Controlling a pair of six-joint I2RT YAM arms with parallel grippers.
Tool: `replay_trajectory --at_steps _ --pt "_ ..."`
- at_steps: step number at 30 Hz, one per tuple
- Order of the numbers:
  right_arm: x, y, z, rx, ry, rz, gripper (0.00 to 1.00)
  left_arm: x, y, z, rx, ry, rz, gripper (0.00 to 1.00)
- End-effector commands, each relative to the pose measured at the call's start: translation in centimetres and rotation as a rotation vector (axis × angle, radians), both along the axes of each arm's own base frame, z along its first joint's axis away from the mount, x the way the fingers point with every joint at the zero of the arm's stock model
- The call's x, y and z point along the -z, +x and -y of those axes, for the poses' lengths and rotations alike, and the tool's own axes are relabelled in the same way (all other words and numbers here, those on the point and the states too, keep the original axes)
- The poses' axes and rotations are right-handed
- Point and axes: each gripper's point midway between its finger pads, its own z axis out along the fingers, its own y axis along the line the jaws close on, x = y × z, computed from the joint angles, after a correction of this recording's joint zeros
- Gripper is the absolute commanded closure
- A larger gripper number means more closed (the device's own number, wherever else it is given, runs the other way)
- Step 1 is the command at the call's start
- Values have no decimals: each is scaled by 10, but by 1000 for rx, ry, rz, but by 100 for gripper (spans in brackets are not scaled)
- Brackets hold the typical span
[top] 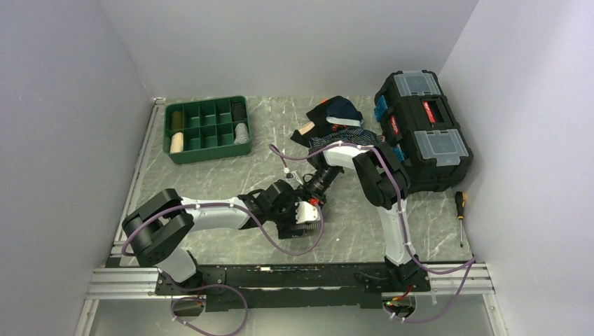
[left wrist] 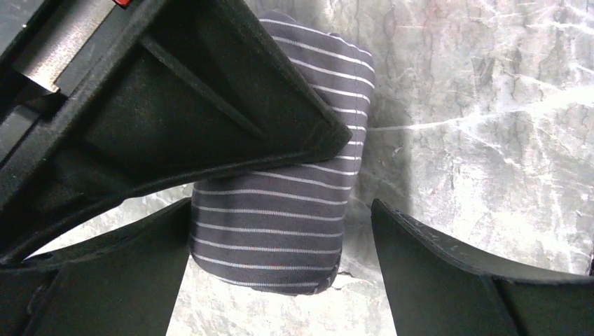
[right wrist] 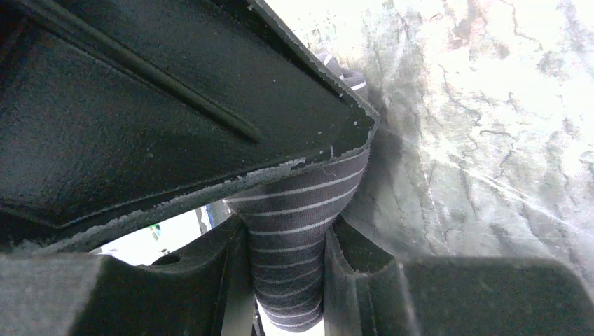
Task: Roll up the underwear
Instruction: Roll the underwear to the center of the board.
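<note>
The underwear [top: 308, 213] is a small striped roll, pale in the top view, lying on the marbled table between the two arms. In the wrist views it looks grey with thin light stripes [left wrist: 280, 224]. My right gripper [right wrist: 287, 273] is shut on one end of the roll [right wrist: 291, 238], with the cloth pinched between both fingers. My left gripper [left wrist: 280, 210] stands open, its fingers [left wrist: 434, 259] wide apart on either side of the roll's other end, and the right-hand finger is clear of the cloth. From above, both grippers [top: 302, 210] crowd together over the roll.
A pile of dark garments [top: 336, 122] lies at the back, next to a black toolbox [top: 424, 129]. A green compartment tray [top: 207, 130] with rolled items stands at the back left. A screwdriver [top: 461, 210] lies near the right wall.
</note>
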Motion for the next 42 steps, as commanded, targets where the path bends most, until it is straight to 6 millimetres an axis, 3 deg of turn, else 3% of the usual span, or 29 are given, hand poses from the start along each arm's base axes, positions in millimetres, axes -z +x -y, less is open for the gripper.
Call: replay_trajectory --at_steps 1,8,12,18,24,29,35,42 --pt "40 -17 21 -162 -103 53 100 -27 32 33 -6 -127 140 1" --pt "39 -17 20 -163 -102 53 100 -6 24 36 23 -85 71 8" --pt "37 -16 19 -162 -95 60 100 10 20 33 30 -48 36 19" --pt "35 -15 19 -154 -84 64 100 35 12 29 38 22 -44 44" --pt "30 -8 21 -120 -66 69 100 49 12 29 33 89 -93 62" --pt "27 -1 22 -97 -59 79 100 53 8 23 39 132 -122 97" --pt "17 10 27 -52 -48 110 79 36 6 18 58 124 -90 100" --pt "-17 25 35 -6 -22 199 47 4 7 12 79 95 -29 100"
